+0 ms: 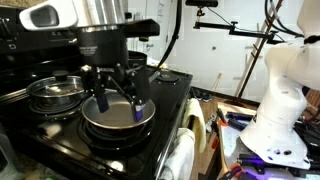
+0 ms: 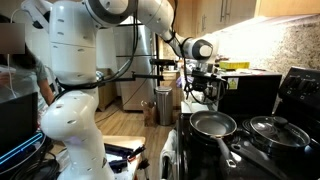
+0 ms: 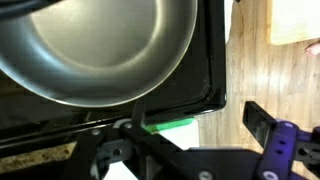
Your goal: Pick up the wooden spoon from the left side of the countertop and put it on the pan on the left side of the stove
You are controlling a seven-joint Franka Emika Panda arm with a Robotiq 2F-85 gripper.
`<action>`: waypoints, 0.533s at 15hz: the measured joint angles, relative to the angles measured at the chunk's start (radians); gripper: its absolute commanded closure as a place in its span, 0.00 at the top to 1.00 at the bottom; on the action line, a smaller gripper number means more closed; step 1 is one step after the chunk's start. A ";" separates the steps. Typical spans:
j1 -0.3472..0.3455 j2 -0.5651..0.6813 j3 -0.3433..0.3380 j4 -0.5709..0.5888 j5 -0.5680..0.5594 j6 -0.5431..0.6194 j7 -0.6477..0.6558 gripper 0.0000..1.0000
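The pan (image 1: 116,118) sits on the front burner of the black stove (image 1: 60,135), dark inside with a shiny rim. It shows in both exterior views (image 2: 213,124), and its black handle points sideways along the stove. In the wrist view the pan (image 3: 90,45) fills the top of the frame. My gripper (image 1: 120,103) hangs just above the pan with its fingers spread apart and nothing between them. It also shows in an exterior view (image 2: 203,92) and in the wrist view (image 3: 185,140). The wooden spoon is not in view.
A smaller lidded steel pot (image 1: 55,90) stands on the burner beside the pan, also seen in an exterior view (image 2: 270,128). A white towel (image 1: 182,155) hangs at the stove front. The wood floor (image 3: 265,75) lies past the stove edge. The white robot base (image 2: 101,169) stands nearby.
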 measured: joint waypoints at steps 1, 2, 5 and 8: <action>-0.001 0.018 0.010 0.015 0.005 0.000 -0.037 1.00; -0.002 0.027 0.014 0.020 0.006 0.000 -0.042 1.00; -0.004 0.030 0.014 0.021 0.006 0.000 -0.041 1.00; -0.005 0.038 0.024 0.020 0.006 0.077 -0.045 1.00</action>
